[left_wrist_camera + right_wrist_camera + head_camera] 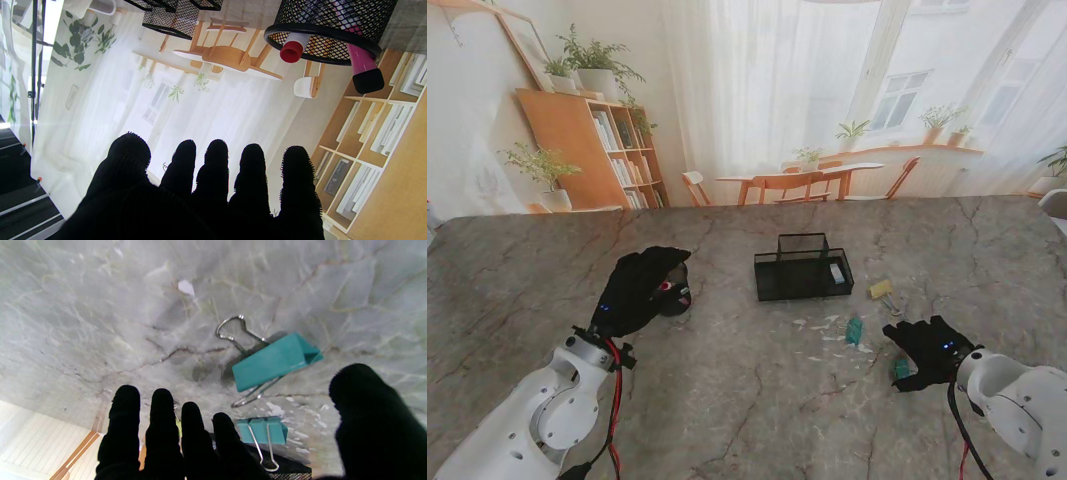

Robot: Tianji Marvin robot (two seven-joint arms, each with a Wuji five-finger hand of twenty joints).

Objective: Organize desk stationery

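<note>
The right hand (233,436), fingers spread and grasping nothing, hovers over a teal binder clip (275,361) at the stand view's lower right on the table (757,400). The clip looks light, stiff and slippery; pinching its folded body should work. The left hand (635,288) is released by the pen cup (330,30).

Bright window backlight, soft shadows, wrist views fairly sharp.
</note>
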